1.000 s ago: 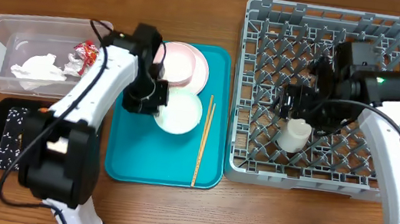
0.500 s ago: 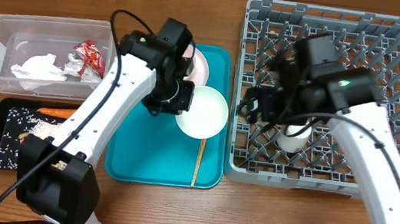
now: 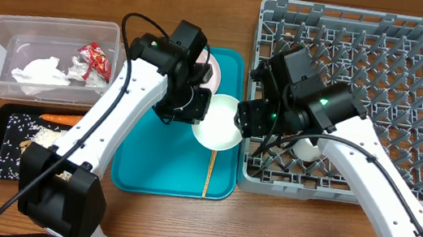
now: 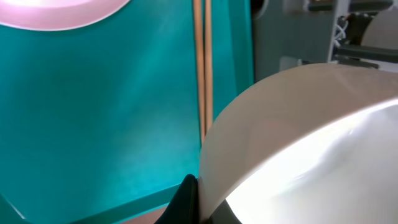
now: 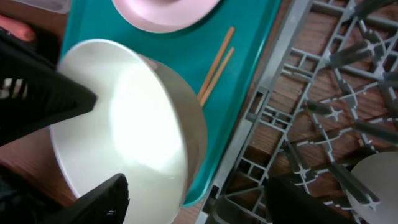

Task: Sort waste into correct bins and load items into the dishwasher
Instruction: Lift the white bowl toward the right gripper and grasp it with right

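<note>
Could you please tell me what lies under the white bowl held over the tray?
The teal tray and the chopsticks; the white bowl hides their upper ends from overhead.

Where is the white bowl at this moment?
In the overhead view, the white bowl is held by the left claw over the right part of the teal tray, beside the grey rack's left wall.

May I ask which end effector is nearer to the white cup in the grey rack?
Right. The right end effector is at the rack's edge, near the cup; the left end effector is farther, over the teal tray, holding a bowl.
</note>
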Robot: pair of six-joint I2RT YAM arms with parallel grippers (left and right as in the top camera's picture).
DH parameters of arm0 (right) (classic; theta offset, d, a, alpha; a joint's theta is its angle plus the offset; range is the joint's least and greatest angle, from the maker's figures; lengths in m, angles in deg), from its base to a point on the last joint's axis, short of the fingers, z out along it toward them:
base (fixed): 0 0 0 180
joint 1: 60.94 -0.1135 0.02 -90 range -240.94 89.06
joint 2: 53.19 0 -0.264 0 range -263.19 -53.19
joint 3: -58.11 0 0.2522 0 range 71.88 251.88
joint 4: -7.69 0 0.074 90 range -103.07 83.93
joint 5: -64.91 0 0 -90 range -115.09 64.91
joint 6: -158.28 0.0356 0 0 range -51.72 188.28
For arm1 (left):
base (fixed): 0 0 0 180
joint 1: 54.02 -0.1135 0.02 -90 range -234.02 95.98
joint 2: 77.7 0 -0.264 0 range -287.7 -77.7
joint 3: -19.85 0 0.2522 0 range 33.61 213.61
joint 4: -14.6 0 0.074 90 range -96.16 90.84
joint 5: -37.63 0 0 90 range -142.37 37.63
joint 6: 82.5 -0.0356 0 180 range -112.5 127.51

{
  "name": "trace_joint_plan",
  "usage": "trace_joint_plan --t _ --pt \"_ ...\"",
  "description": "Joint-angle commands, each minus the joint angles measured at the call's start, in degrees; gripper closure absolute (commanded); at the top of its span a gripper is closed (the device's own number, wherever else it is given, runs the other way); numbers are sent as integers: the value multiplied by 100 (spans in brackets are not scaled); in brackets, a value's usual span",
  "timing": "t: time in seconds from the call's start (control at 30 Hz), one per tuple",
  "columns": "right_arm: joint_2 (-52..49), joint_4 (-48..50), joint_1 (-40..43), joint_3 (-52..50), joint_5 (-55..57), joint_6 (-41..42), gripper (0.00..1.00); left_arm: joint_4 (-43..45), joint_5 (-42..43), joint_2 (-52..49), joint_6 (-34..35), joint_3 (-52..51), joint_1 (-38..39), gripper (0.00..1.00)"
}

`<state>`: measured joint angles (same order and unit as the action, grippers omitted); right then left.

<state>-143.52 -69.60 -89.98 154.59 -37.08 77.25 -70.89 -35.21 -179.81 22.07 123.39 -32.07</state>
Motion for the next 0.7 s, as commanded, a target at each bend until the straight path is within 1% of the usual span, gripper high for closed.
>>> trace_joint_plan --t 0.0,0.07,0.23,0.33,0.4,0.43,0.6,0.67 --pt "17 120 -31 -201 79 68 33 20 221 87 -173 83 20 96" --pt "17 157 -31 -254 79 66 43 20 221 87 -173 83 20 96" --pt "17 203 -31 -264 79 66 61 22 264 87 -170 83 20 96" --pt "17 245 -31 -264 79 66 81 22 463 87 -173 83 20 96" --pt "17 264 -31 -264 81 66 88 24 555 87 -170 83 20 96" --pt "17 273 -31 -264 81 66 91 24 595 87 -173 83 20 96" --pt "17 289 -31 -264 81 66 93 87 916 87 -175 83 20 96" --pt "17 289 -31 -264 79 66 96 144 1067 87 -177 83 20 96"
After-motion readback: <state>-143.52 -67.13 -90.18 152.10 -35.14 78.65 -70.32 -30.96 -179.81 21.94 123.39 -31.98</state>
